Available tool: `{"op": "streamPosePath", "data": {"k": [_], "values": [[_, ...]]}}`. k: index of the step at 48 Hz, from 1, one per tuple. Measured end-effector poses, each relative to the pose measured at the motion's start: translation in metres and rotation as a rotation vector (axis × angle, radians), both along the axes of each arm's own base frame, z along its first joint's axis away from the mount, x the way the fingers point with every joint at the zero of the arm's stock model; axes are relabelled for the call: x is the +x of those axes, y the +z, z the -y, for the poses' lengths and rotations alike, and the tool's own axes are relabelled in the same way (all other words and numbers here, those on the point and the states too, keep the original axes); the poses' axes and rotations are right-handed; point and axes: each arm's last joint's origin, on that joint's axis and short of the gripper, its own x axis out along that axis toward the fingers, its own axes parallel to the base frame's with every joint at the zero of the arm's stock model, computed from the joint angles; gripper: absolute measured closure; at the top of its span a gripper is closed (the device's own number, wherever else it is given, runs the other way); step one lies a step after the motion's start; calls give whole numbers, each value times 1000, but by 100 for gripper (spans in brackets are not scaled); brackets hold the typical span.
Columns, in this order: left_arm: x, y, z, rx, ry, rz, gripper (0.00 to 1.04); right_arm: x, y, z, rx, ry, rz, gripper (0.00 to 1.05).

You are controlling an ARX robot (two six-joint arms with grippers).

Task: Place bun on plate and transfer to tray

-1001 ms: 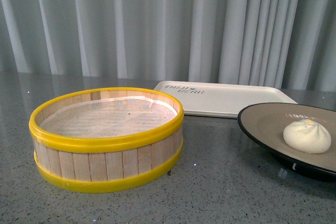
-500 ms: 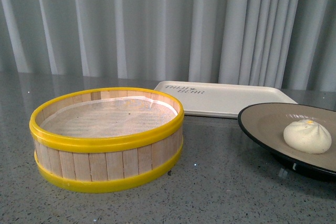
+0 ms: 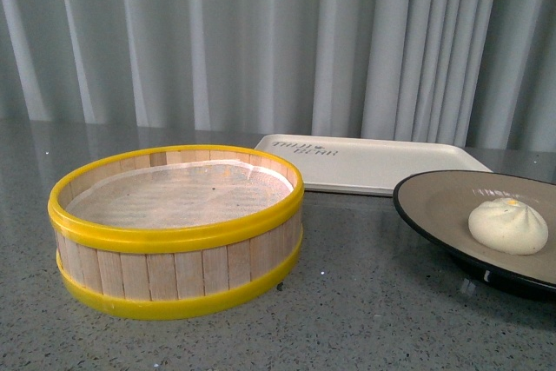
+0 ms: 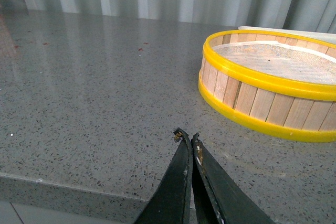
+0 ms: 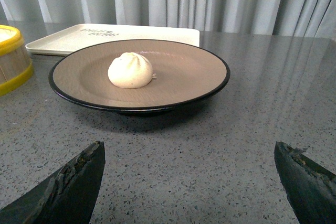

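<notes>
The cream-white bun (image 3: pixel 508 225) (image 5: pixel 130 71) rests on the beige, black-rimmed plate (image 3: pixel 434 202) (image 5: pixel 189 72) at the right of the table. Behind the plate lies the flat cream tray (image 3: pixel 373 162) (image 5: pixel 63 38) with dark lettering. My right gripper (image 5: pixel 189 153) is open, low over the table a short way in front of the plate, its wide-spread fingers holding nothing. My left gripper (image 4: pixel 187 136) is shut with nothing in it, over bare table near the table's edge, apart from the steamer basket. Neither arm shows in the front view.
A yellow-rimmed wooden steamer basket (image 3: pixel 178 228) (image 4: pixel 273 82) with a paper liner stands at the left front. Grey curtains hang behind the speckled grey table (image 3: pixel 365 319). The table's edge (image 4: pixel 68 187) runs close to the left gripper.
</notes>
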Motion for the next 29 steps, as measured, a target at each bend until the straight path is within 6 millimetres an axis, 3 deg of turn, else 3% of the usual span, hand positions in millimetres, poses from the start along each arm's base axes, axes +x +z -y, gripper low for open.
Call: {"op": "streamPosePath", "data": {"k": [23, 29], "values": [[-16, -4, 0, 0, -3, -8, 101, 0, 0, 0, 0, 0, 0, 8], [-16, -4, 0, 0, -3, -7, 78, 0, 0, 0, 0, 0, 0, 8]]}}
